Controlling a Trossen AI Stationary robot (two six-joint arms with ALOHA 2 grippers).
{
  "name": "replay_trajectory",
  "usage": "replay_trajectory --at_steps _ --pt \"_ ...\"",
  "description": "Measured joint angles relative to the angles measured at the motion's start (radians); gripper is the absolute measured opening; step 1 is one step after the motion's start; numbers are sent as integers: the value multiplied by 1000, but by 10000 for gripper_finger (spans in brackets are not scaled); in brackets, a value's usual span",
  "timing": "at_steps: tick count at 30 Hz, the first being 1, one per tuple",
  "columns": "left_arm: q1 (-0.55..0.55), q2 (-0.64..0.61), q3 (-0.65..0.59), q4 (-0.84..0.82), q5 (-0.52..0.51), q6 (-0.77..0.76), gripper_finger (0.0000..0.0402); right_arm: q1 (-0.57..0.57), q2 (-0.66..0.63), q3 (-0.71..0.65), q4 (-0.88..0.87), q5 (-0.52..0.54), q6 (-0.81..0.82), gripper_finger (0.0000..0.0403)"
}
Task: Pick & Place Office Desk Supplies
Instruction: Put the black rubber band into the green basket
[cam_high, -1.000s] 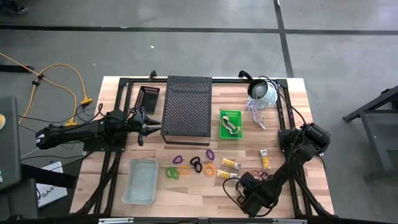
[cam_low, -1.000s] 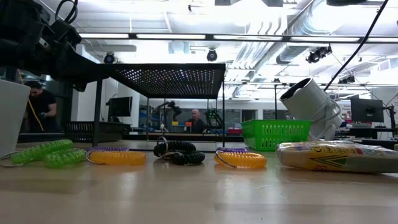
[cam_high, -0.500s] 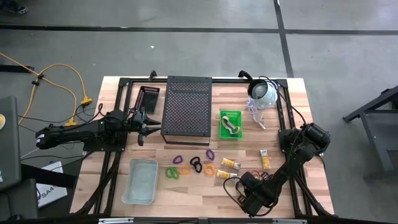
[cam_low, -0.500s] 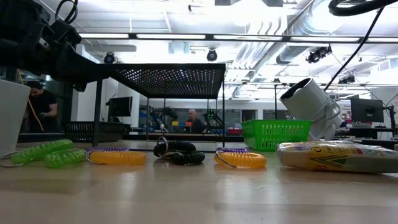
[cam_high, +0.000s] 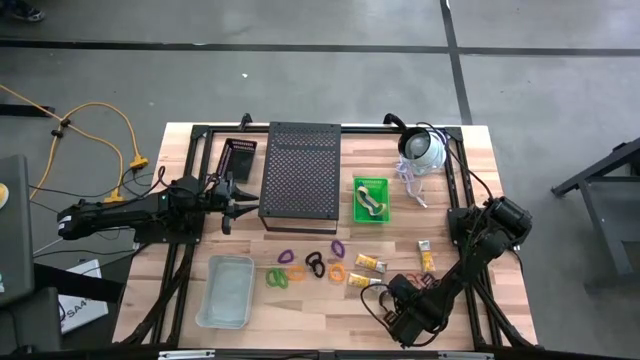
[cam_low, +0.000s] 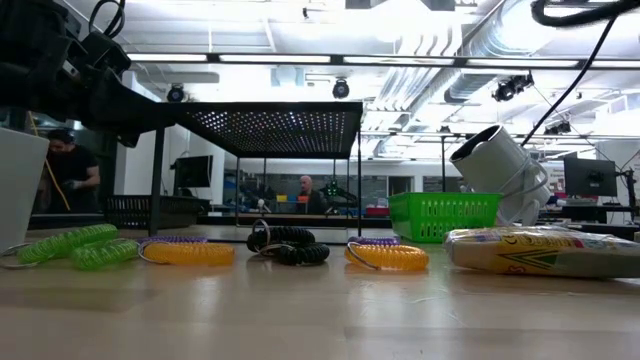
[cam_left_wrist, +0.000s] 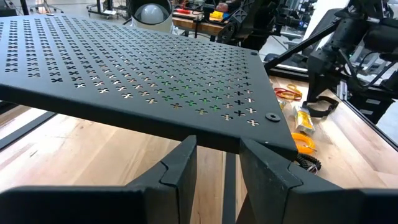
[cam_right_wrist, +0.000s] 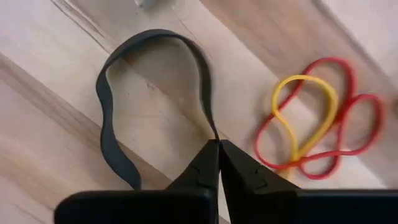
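Coiled loops in purple (cam_high: 285, 257), green (cam_high: 275, 278), orange (cam_high: 336, 271) and black (cam_high: 315, 265) lie in a row on the wooden table, with yellow-and-white packets (cam_high: 370, 263) to their right. My right gripper (cam_right_wrist: 218, 149) is near the table's near edge (cam_high: 393, 297), shut on a black rubber band (cam_right_wrist: 109, 134). Red and yellow rubber bands (cam_right_wrist: 311, 118) lie beside it. My left gripper (cam_left_wrist: 219, 165) is open at the left side of the black perforated stand (cam_high: 300, 170), its fingertips just short of the stand's edge. My right gripper pinches the black rubber band at one spot of its strip (cam_right_wrist: 212, 133) between its two fingertips, coming from above and pointing down. The rest of the band's loop (cam_right_wrist: 149, 37) lies open and slack on the wood.
A green basket (cam_high: 370, 200) holding an item and a white dome device with a cable (cam_high: 422, 150) stand on the far right. A clear tray (cam_high: 227, 290) lies near left, a small black basket (cam_high: 238, 155) far left. People move in the room behind.
My right arm has shifted slightly, and its cable has swung into the top right of the low view. The loops, packets and my left arm have stayed where they were.
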Motion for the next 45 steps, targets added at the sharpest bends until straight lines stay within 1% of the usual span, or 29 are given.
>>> replay_trajectory --at_steps 2,6,10,16,20,25,28,32,35,40,45 --pt "0 0 0 0 0 0 118 -6 -5 29 -61 18 -37 3" --pt "0 0 0 0 0 0 118 -25 -8 125 -253 89 -120 3" --pt "0 0 0 0 0 0 118 -49 -9 231 -431 192 -195 3" --pt "0 0 0 0 0 0 118 -105 -9 341 -621 351 -251 3" --pt "0 0 0 0 0 0 118 -153 -20 354 -621 410 -302 3" --pt "0 0 0 0 0 0 118 -223 -26 354 -622 487 -306 3" --pt "0 0 0 0 0 0 118 -275 -29 354 -623 547 -306 3" --pt "0 0 0 0 0 0 118 -351 -29 354 -622 597 -306 3" --pt "0 0 0 0 0 0 118 -407 -29 354 -622 626 -306 3" --pt "0 0 0 0 0 0 118 -507 -29 354 -623 647 -307 3" --pt "0 0 0 0 0 0 118 -591 -29 354 -622 675 -351 3"
